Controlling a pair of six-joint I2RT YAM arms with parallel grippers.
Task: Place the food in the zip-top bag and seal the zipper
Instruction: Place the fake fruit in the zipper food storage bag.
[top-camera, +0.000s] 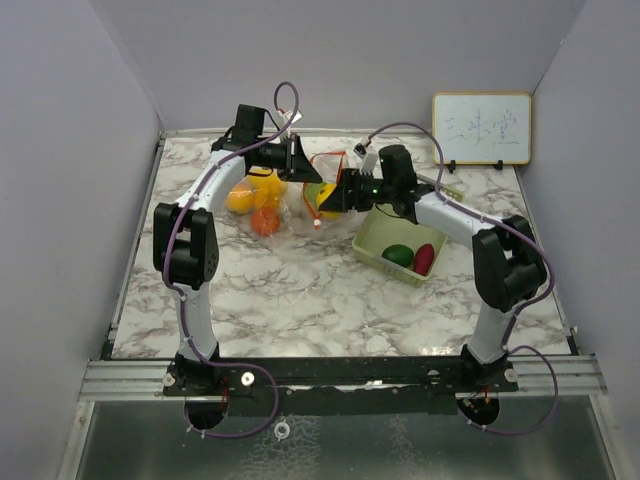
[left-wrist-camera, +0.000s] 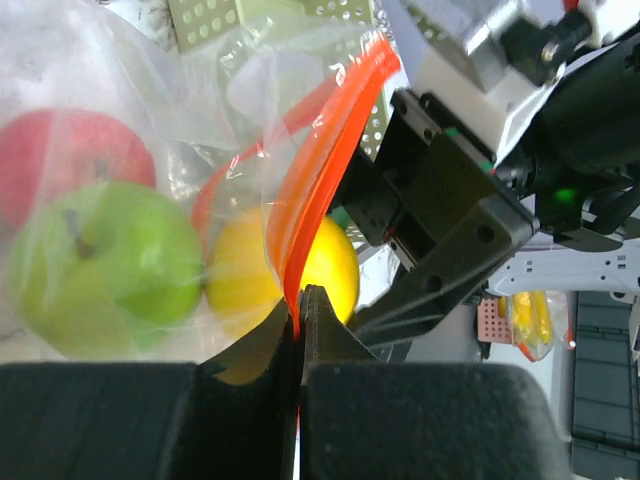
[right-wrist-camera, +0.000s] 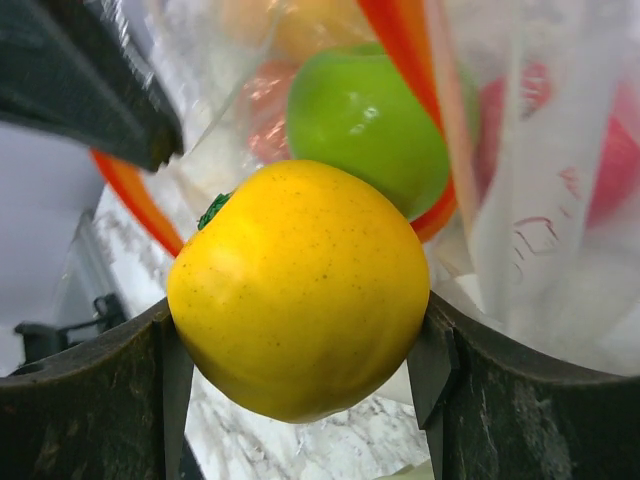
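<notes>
Closely, yellow fruit (right-wrist-camera: 300, 285) at orange zipper edge (left-wrist-camera: 325, 160).

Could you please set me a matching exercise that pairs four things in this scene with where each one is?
Things:
1. yellow fruit
2. zipper
3. green apple
4. dark red piece

Places:
A. in the basket
B. inside the bag
C. held in the right tool
D. pinched in the left tool

Pairs: 1-C, 2-D, 3-B, 4-A
</notes>
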